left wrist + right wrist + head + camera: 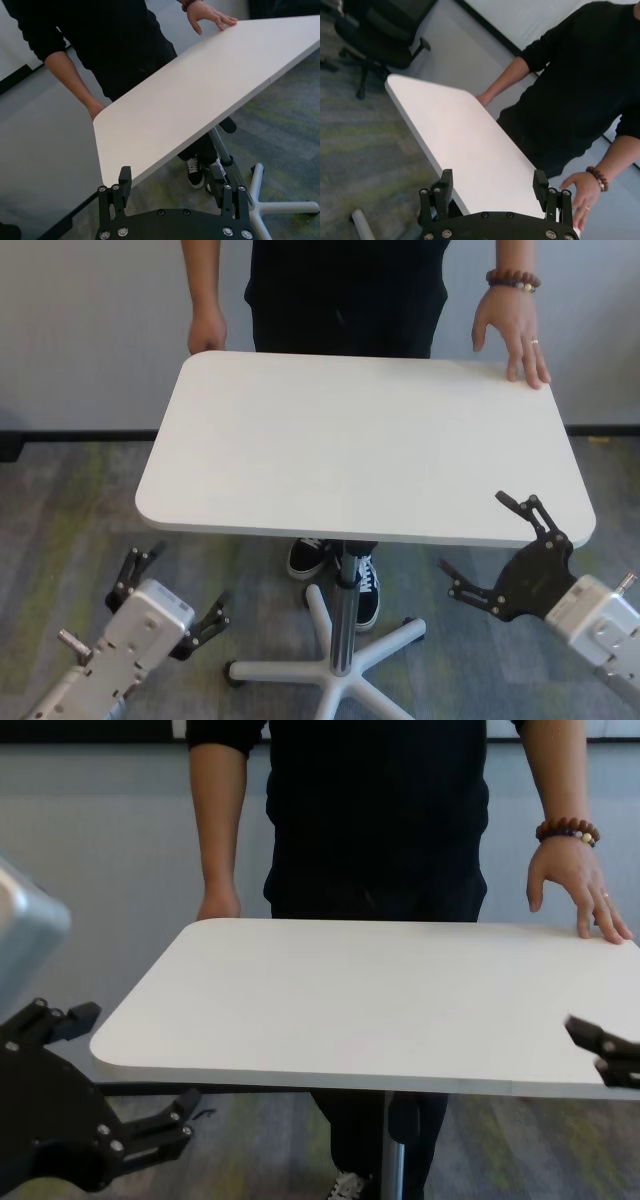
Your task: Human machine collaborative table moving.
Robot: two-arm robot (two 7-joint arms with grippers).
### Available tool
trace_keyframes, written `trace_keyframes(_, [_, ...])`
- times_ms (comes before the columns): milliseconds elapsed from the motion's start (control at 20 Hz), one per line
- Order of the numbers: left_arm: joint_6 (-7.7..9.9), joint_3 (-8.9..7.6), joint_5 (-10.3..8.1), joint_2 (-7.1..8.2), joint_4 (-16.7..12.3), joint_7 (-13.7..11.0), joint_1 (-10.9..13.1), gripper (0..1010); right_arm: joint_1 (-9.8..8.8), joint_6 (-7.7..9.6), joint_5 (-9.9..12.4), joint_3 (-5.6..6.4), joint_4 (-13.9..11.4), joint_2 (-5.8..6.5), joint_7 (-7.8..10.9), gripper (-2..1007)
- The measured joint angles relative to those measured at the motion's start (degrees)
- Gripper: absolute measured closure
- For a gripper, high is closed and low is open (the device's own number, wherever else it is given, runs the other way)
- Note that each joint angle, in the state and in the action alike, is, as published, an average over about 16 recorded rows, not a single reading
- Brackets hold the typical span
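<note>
Grey carpet is seen below; the table (360, 440) lies at twelve o'clock, long axis crosswise; the right end effector (505, 550), nearer, and the left end effector (168, 595) are spread wide, empty.

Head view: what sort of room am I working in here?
Probably an office: grey-green patterned carpet, a black wheeled office chair, and the plain white pedestal table on a castor base.

Grey carpet (60, 530) streaked with green covers the floor. A black office chair (380, 45) stands on that carpet, close to the pale wall (90, 330) with its dark baseboard (80, 436).
</note>
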Motion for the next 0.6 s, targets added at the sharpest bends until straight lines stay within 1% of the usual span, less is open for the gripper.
trace_keyframes(150, [0.06,-0.10,0.98,0.40,-0.3,0.2,0.3,10,-0.72,0.49,-1.3,0.19,-0.9,0.26,-0.45,2])
trace_keyframes(350, [0.24,0.02,1.85,0.63,-0.2,0.3,0.2,10,-0.92,0.96,-2.5,0.29,-1.1,0.42,-0.77,2])
trace_keyframes(600, [0.17,-0.03,1.36,0.45,-0.1,0.2,0.1,10,-0.80,0.92,-2.4,0.29,-0.9,0.40,-0.68,2])
